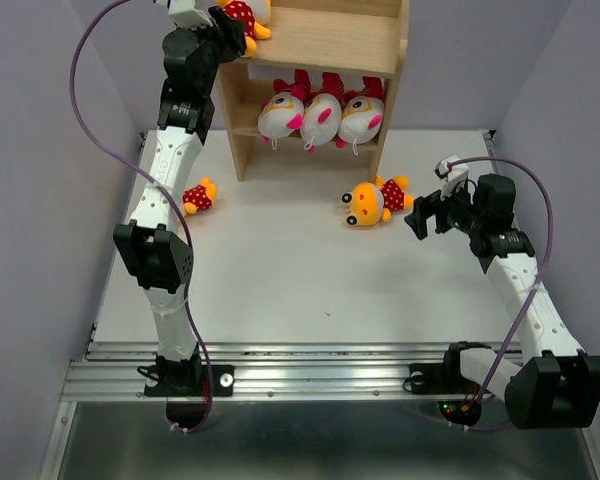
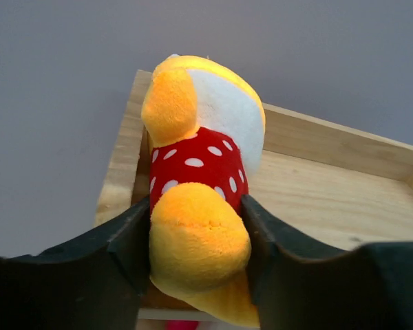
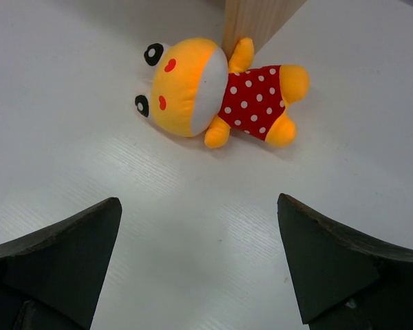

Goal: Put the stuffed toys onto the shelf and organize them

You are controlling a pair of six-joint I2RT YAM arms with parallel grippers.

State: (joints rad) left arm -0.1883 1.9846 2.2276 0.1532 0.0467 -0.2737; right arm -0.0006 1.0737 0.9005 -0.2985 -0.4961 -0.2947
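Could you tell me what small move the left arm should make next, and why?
Probably ease down a little, then open the left end effector. It is part open around a yellow toy in a red dotted shirt, held over the left end of the shelf's upper board; whether it touches the wood is unclear, so lowering first seems safer.

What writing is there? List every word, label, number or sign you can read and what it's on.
No text can be read anywhere.
Dotted toy in the left pincer: white dots only.
Striped toys: too small to tell.
Shelf: bare wood.
White piece on the right arm: too small to tell.
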